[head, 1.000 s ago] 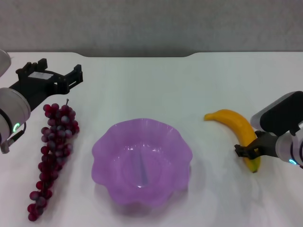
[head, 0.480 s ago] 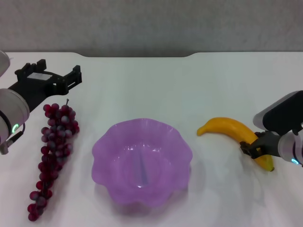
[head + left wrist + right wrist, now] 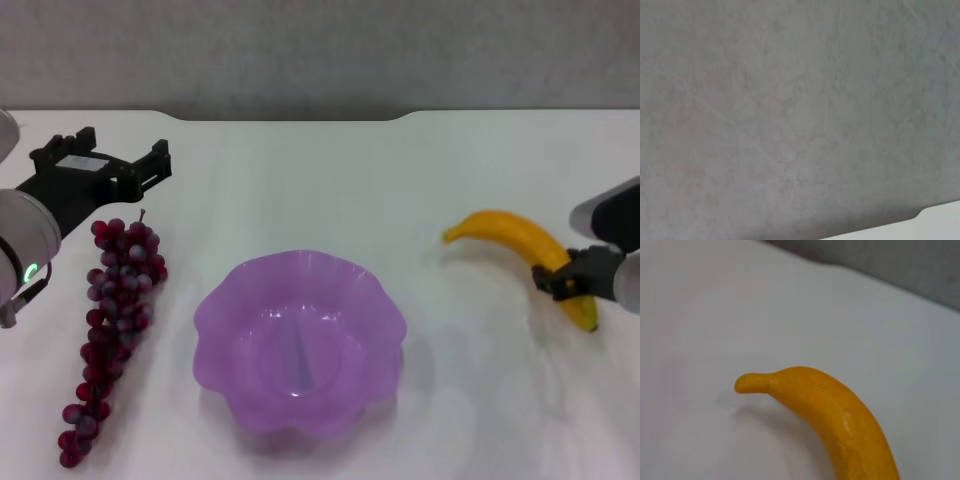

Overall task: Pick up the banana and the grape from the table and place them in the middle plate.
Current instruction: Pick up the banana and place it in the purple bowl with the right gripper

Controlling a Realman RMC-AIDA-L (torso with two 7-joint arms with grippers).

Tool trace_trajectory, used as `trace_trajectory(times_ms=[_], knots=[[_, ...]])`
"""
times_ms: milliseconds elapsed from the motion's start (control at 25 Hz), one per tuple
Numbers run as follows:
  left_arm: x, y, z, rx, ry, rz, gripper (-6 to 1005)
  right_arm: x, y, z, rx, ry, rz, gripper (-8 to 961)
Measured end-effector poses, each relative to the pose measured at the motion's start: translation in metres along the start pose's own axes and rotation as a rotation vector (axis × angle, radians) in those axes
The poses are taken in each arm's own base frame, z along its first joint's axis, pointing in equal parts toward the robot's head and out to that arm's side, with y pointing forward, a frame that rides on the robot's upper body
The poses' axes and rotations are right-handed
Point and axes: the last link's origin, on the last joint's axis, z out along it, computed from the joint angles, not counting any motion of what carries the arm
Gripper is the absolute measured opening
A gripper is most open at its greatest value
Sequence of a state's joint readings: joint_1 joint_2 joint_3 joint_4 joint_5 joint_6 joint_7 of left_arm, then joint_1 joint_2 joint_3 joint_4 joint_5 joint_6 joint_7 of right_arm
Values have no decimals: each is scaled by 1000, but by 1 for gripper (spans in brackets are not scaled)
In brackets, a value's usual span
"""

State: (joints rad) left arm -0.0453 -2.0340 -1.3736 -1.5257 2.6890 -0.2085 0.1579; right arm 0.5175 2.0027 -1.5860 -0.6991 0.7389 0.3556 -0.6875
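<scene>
Your right hand (image 3: pixel 566 280), at the right edge of the head view, is clenched on the curved, glossy yellow-orange plastic banana (image 3: pixel 520 246) near its greenish end, the dark fingers (image 3: pixel 556 281) wrapping across the fruit. The banana arcs up and away from the hand toward the centre of the scene, its blunt stem end pointing at the plate side; a soft shadow lies on the plain white smooth bench (image 3: pixel 330 190) just under that end. In the right wrist view the same banana (image 3: pixel 835 415) fills the lower part of the frame, stem end free, with a faint shadow on the bench (image 3: pixel 715 315) beneath it.

Your left hand (image 3: pixel 163 165) sits at the far left of the bench, its dark fingers spread and released, holding nothing. It hovers just beyond the top of the long bunch of small dark red-purple grapes (image 3: pixel 112 310), which lies flat on the bench with its short brown stem (image 3: pixel 141 215) pointing toward that hand. I can't tell whether the fingers touch the stem.

Between the two fruits, well apart from the banana and near the grapes, stands the translucent purple bowl-like plate with the wavy flower-shaped rim (image 3: pixel 215 310); nothing lies in it. The left wrist view shows mostly a grey wall (image 3: pixel 790 110) and a small corner of the bench (image 3: pixel 940 222)
</scene>
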Motion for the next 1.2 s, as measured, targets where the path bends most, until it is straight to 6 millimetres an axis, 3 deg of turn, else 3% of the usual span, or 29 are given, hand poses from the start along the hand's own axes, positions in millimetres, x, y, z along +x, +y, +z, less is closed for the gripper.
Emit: trace_trajectory(times_ms=[240, 480, 680, 840, 1040, 1200], knots=[[-3, -3, 0, 7, -7, -1, 885, -34, -14, -18, 28, -124, 5, 494], [-2, -1, 1, 1, -6, 3, 884, -76, 5, -42, -35, -235, -78, 495], [-1, 0, 2, -2, -5, 4, 884, -102, 51, -43, -142, -262, -219, 495], [0, 2, 3, -7, -3, 5, 884, -110, 96, -40, -234, -253, -367, 496], [3, 8, 4, -24, 4, 10, 884, -96, 147, -38, -338, -222, -525, 495], [4, 10, 4, -31, 11, 12, 884, -86, 166, -39, -378, -211, -584, 493]])
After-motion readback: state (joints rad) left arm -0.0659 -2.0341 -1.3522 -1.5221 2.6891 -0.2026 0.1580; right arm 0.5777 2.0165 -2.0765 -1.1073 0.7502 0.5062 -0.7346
